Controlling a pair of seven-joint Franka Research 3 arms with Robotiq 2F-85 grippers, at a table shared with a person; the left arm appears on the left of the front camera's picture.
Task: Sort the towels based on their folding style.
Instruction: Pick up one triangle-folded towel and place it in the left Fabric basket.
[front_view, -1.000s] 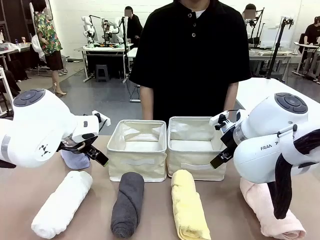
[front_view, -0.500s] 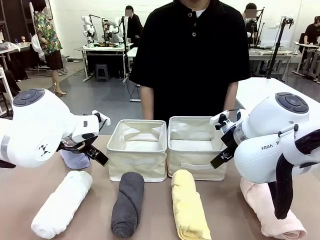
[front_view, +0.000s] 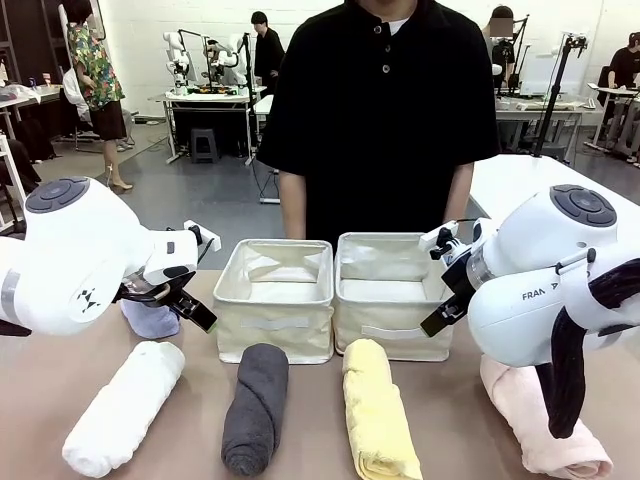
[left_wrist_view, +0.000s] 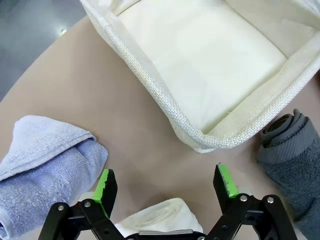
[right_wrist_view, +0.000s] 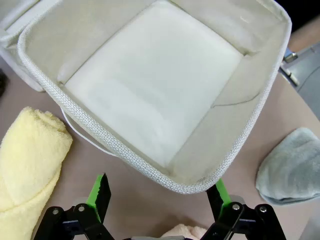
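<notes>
Four rolled towels lie along the near table edge: white, dark grey, yellow and pink. A lavender-blue towel sits behind the white one, just under my left gripper. That gripper hangs open over bare table, between the lavender towel and the left bin's corner. My right gripper is open beside the right bin. A pale mint towel lies beside that bin.
Two cream fabric bins stand side by side mid-table, both with nothing inside. A person in black stands right behind them at the far edge. Both big white arms crowd the table's left and right ends.
</notes>
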